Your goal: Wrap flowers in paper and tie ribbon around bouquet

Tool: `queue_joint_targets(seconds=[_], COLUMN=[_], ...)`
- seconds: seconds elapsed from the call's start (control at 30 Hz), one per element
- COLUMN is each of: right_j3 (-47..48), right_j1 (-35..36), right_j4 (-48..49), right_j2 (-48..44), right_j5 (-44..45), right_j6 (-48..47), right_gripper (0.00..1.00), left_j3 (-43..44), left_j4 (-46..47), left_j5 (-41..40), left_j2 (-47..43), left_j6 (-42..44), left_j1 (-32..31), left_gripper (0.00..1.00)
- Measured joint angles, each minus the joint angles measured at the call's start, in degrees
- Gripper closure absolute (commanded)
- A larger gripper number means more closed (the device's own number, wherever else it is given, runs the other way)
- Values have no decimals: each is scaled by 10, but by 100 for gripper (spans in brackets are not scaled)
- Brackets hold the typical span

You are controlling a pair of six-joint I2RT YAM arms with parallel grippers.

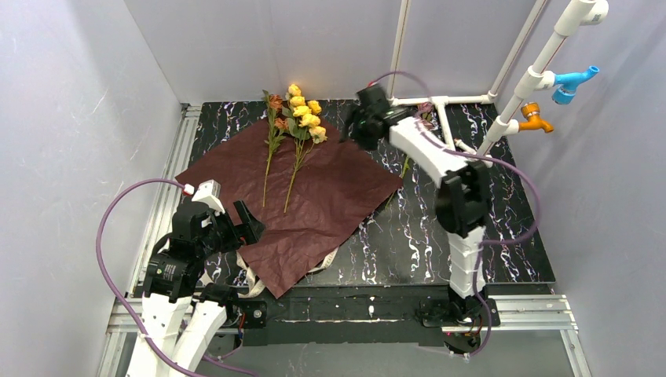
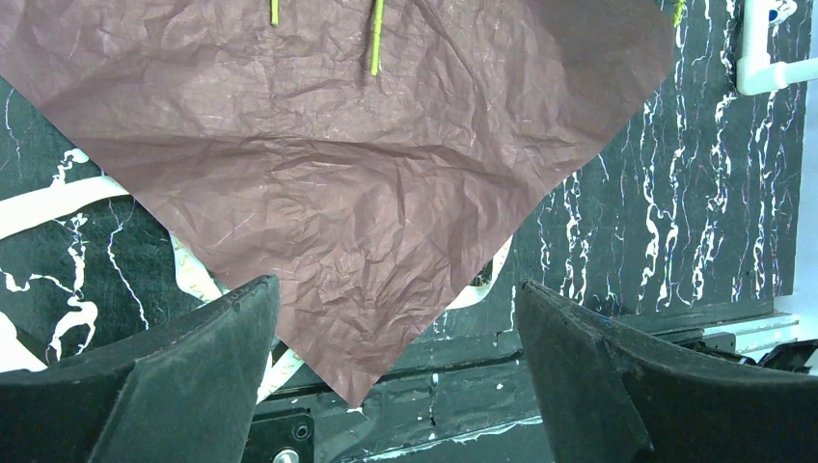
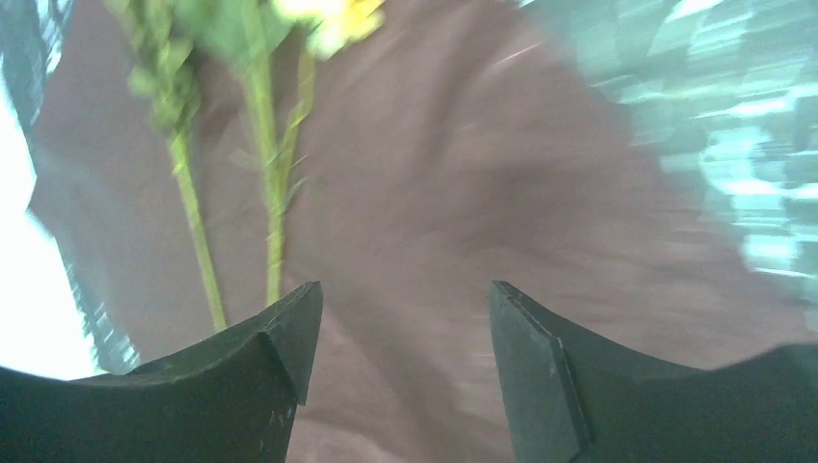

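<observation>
The dark red paper (image 1: 314,200) lies flat on the table like a diamond. Two stems of the flowers (image 1: 302,118) rest on its far corner, yellow and orange blooms pointing away. Another green stem (image 1: 405,167) lies off the paper, under the right arm. The cream ribbon (image 1: 328,261) peeks out from under the paper's near edges (image 2: 43,207). My left gripper (image 1: 250,224) (image 2: 395,299) hovers open over the paper's near corner (image 2: 357,386), holding nothing. My right gripper (image 1: 351,129) (image 3: 405,299) is open and empty above the paper (image 3: 463,193), just right of the stems (image 3: 275,203); its view is blurred.
A white pipe frame (image 1: 440,102) stands at the back right, with a blue fitting (image 1: 573,78) and an orange one (image 1: 536,119). Grey walls close in the black marbled table (image 1: 487,236). A metal rail (image 1: 174,165) runs along the left edge.
</observation>
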Motion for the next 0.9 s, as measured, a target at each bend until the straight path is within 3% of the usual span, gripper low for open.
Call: queue_joint_targets(seconds=[0.13, 0.23, 0.4, 0.63, 0.73, 0.8, 0.83, 0.9], right_j3=[-22, -38, -45, -46, -49, -51, -52, -54], right_j1=[-79, -116, -124, -139, -145, -147, -148, -149], right_j4=[-67, -107, -155, -174, -172, -170, -169, -167], right_j2=[-87, -102, -41, 54, 61, 62, 62, 63], right_j5=[106, 188, 249, 239, 237, 235, 234, 232], right_j6=[-62, -88, -107, -118, -119, -120, -122, -123], right_gripper=[32, 33, 38, 45, 59, 79, 93, 99], left_j3=[0, 0, 0, 0, 0, 0, 0, 0], left_j4=[0, 0, 0, 0, 0, 0, 0, 0], left_j5=[0, 0, 0, 0, 0, 0, 0, -1], left_j2=[0, 0, 0, -5, -6, -6, -7, -7], left_j6=[0, 0, 0, 0, 0, 0, 0, 0], left_j1=[0, 0, 0, 0, 0, 0, 0, 0], left_gripper=[9, 9, 9, 9, 9, 9, 9, 9])
